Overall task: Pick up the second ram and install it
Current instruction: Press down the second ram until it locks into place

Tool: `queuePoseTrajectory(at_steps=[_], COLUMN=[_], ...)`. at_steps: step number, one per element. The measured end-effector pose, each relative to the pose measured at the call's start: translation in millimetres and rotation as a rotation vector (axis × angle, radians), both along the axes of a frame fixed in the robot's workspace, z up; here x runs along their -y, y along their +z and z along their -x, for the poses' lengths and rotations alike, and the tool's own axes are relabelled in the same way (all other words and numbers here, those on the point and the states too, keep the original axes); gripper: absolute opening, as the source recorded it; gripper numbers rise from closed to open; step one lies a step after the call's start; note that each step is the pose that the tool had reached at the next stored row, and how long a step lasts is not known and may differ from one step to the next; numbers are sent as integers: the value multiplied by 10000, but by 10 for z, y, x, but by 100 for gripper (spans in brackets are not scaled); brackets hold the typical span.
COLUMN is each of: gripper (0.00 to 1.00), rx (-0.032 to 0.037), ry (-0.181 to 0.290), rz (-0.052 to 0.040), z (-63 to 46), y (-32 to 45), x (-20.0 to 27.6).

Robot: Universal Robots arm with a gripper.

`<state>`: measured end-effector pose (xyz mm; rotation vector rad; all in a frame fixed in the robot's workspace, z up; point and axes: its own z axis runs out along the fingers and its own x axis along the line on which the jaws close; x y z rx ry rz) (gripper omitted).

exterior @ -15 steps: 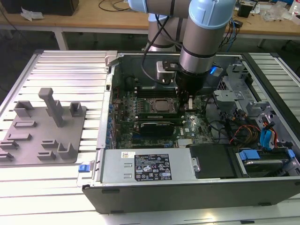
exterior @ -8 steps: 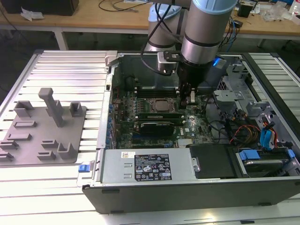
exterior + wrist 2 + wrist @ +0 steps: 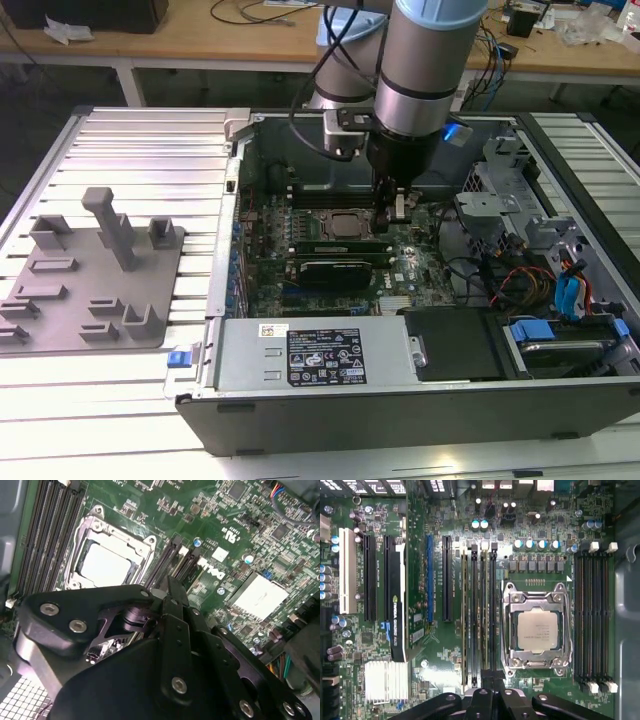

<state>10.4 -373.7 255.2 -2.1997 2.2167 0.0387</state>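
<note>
In the exterior view my gripper (image 3: 388, 222) reaches down into the open computer case (image 3: 400, 400), just beside the processor socket (image 3: 345, 222). In the first wrist view two thin green memory sticks stand edge-up in the bank of black slots next to the socket. The second ram (image 3: 483, 620) is the one nearer the socket, and the other stick (image 3: 465, 620) sits two slots away. My gripper (image 3: 492, 676) is shut, its tips over the end of that bank by the second ram. Contact cannot be made out. The second wrist view shows my gripper (image 3: 172, 587) right at the slot ends.
A black graphics card (image 3: 395, 610) stands in a slot beyond the sticks. Empty memory slots (image 3: 592, 615) lie on the socket's other side. A grey fixture plate (image 3: 90, 290) with upright blocks lies outside the case at the exterior view's left. Drive cages and cables (image 3: 530, 280) crowd the right.
</note>
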Motion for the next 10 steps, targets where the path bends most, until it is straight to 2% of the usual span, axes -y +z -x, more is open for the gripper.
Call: queuePoseTrajectory(at_steps=[10], gripper=[8], rx=[0], ry=[-1], rz=[-1], z=[215], y=[0], x=[0])
